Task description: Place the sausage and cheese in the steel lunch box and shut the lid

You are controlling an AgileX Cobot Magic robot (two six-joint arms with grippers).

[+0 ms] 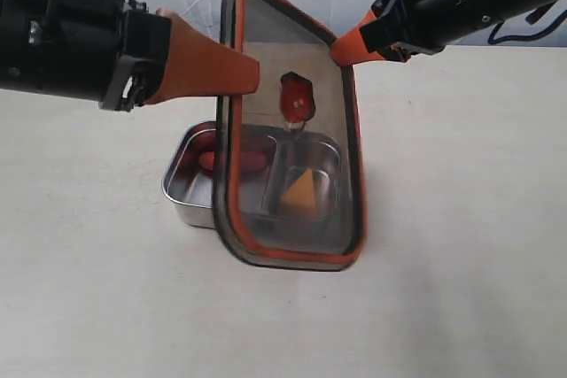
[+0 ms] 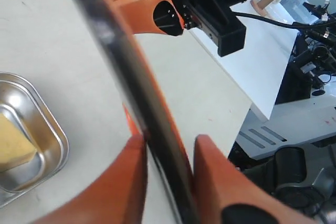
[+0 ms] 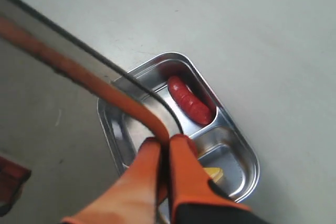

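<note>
Both food items were in the steel lunch box [image 1: 182, 194], so the loading looked done. The sausage [image 3: 190, 99] lay in one compartment and the cheese [image 2: 14, 148] in the one beside it, with the box flat on the table [image 1: 461, 263]. The step in hand was closing. The lid [image 1: 291, 135] was in the air above the box, standing nearly on edge and tilted, its lower end just above the box's near rim and its orange valve tab [image 1: 297, 99] facing the exterior camera. The right gripper [image 3: 165, 141] was pinched tight on the lid's orange rim at the upper far edge. The left gripper [image 2: 169, 142] had its fingers on either side of the opposite rim, close against it, but I couldn't tell whether they were clamping or only straddling. The next move probably called for laying the lid down flat, seal side down, squaring its rounded corners with the box outline, then lowering and pressing evenly. The likely risk was the lid going down skewed and catching on one rim, or nudging the box sideways.
</note>
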